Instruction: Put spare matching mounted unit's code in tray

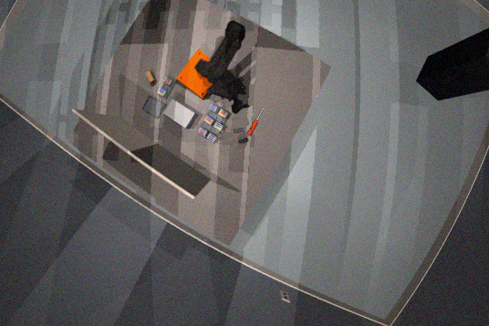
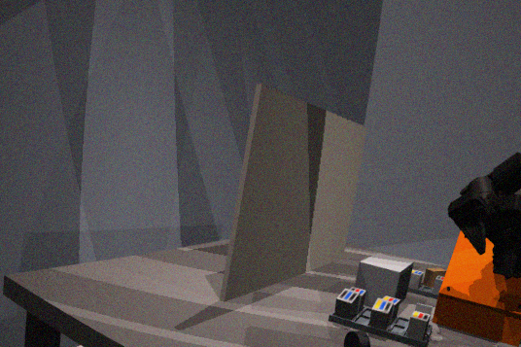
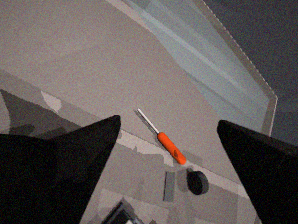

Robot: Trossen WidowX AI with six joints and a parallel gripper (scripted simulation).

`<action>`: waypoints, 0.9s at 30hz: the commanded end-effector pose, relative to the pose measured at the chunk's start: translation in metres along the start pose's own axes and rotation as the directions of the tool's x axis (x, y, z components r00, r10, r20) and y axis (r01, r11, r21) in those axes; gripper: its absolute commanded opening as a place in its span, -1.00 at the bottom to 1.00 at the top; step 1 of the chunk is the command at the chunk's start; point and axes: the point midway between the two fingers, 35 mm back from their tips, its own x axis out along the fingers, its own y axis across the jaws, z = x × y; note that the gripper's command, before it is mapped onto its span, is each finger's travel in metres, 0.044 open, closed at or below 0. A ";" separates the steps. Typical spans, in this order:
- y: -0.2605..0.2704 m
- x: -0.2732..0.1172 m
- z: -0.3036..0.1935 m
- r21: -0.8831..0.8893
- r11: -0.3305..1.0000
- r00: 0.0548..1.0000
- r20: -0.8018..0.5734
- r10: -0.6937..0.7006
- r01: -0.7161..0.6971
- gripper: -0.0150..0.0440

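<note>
The gripper (image 1: 242, 99) (image 2: 493, 263) (image 3: 169, 123) is open and empty, raised above the table beside the spare rack. The spare rack (image 2: 379, 332) (image 3: 123, 206) holds several dark units with coloured stripes on top, such as one unit (image 1: 202, 131) at its outer end. A smaller rack (image 1: 169, 89) (image 2: 422, 291) holds two similar striped units. A dark, square, shallow tray (image 1: 153, 107) looks empty, beside the pale box. I cannot tell which unit is the mounted one, and no part code is readable.
A pale box (image 1: 181, 113) (image 2: 384, 264) stands between the racks. A tall panel (image 1: 137, 152) (image 2: 272, 190) stands upright. An orange base plate (image 1: 193, 75), a brown block (image 1: 150, 78), an orange screwdriver (image 1: 253, 127) (image 3: 171, 148) and a black round piece (image 1: 243, 140) (image 3: 198, 183) are also there.
</note>
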 end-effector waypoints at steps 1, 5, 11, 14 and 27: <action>0.000 0.000 0.000 0.000 1.000 1.000 0.000 0.000 0.000 0.95; 0.000 0.000 0.000 0.000 1.000 1.000 0.000 0.000 0.000 1.00; -0.031 -0.003 -0.014 0.091 0.992 0.996 -0.050 -0.079 0.083 1.00; -0.063 -0.010 -0.033 0.185 0.966 0.980 -0.121 -0.159 0.179 1.00; -0.149 -0.069 -0.144 0.501 0.667 0.814 -0.501 -0.295 0.551 1.00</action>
